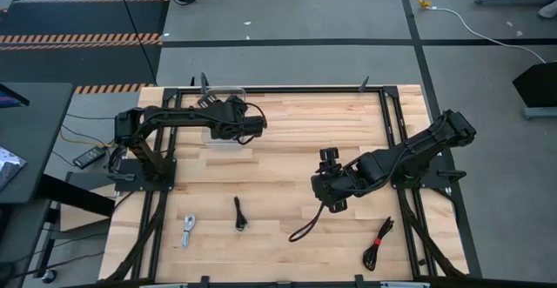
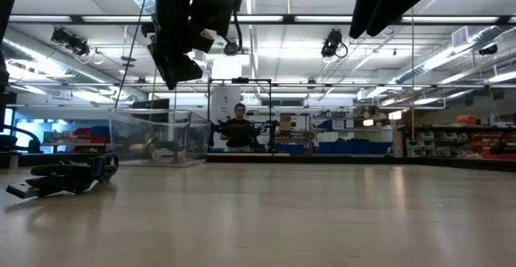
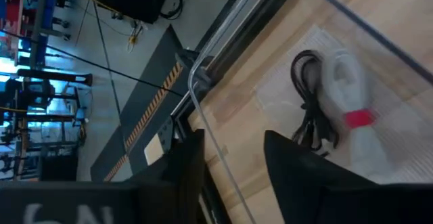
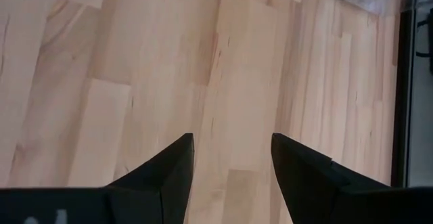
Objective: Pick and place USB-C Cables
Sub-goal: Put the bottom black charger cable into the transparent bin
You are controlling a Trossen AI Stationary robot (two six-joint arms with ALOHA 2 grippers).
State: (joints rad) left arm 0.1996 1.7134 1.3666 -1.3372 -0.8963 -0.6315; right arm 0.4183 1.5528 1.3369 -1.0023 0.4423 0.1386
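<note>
wooden table (image 1: 287, 162): three cable bundles (image 1: 240, 215), clear box (image 1: 222, 136).

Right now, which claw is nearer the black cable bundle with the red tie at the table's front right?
The right claw. It hangs open over mid-table, just up and left of the red-tied black cable bundle. The left claw is open far off, over the clear plastic bin at the back.

We saw bright ceiling strip lights (image 2: 266, 18) glaring, arms backlit into silhouettes, and the foreground table (image 2: 322, 219) soft.

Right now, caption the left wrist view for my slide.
Open left gripper above clear plastic bin holding a black cable and red-tied white cable.
</note>
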